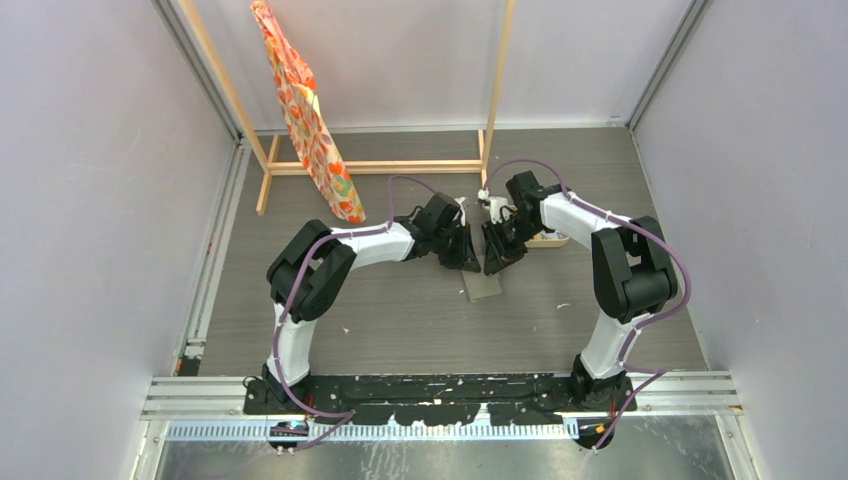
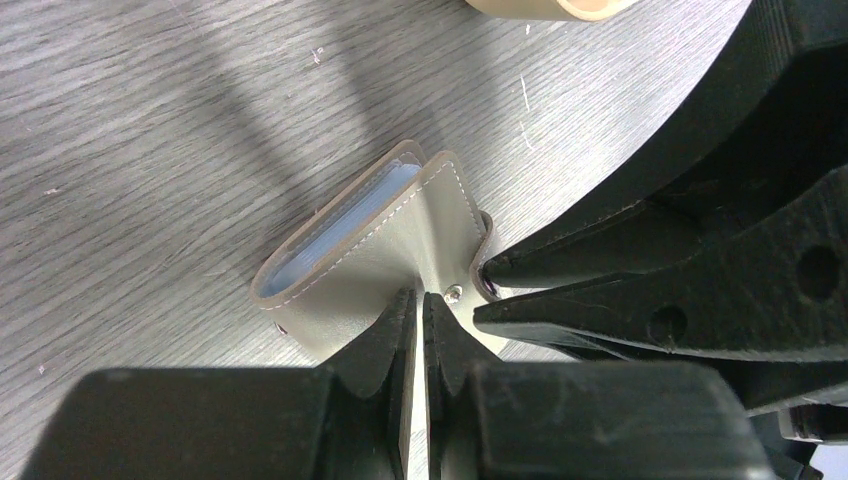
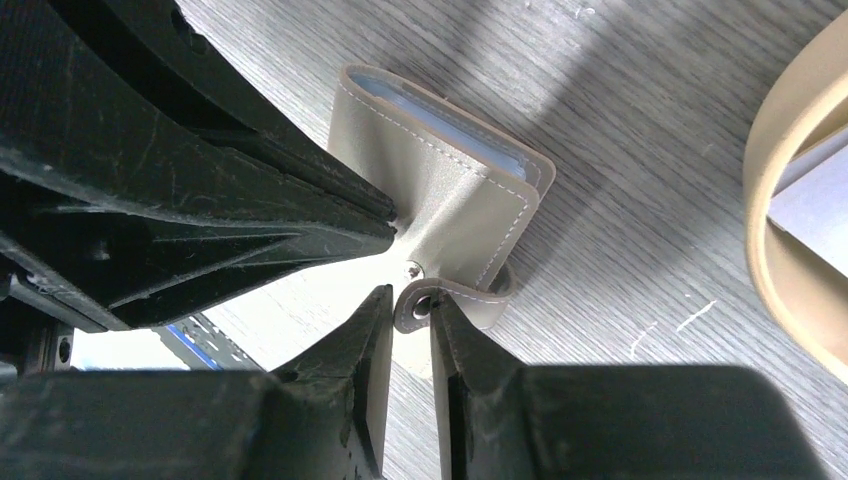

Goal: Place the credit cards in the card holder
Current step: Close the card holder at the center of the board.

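The grey card holder [image 2: 370, 255] lies on the wood-grain table, its pale blue inside showing at the open edge. It also shows in the right wrist view [image 3: 430, 180] and in the top view [image 1: 482, 284]. My left gripper [image 2: 420, 305] is shut, its tips resting on the holder's face beside the small stud [image 2: 453, 293]. My right gripper [image 3: 410, 305] is part open at the holder's strap tab [image 3: 425, 300], which carries the snap. The two grippers meet tip to tip over the holder [image 1: 478, 255]. No tan-gold credit cards are in view.
The oval beige tray [image 3: 775, 230] stands just right of the holder, with a pale flat sheet inside; its rim shows in the left wrist view [image 2: 540, 8]. A wooden rack [image 1: 380, 166] with an orange patterned cloth [image 1: 305, 120] stands at the back left.
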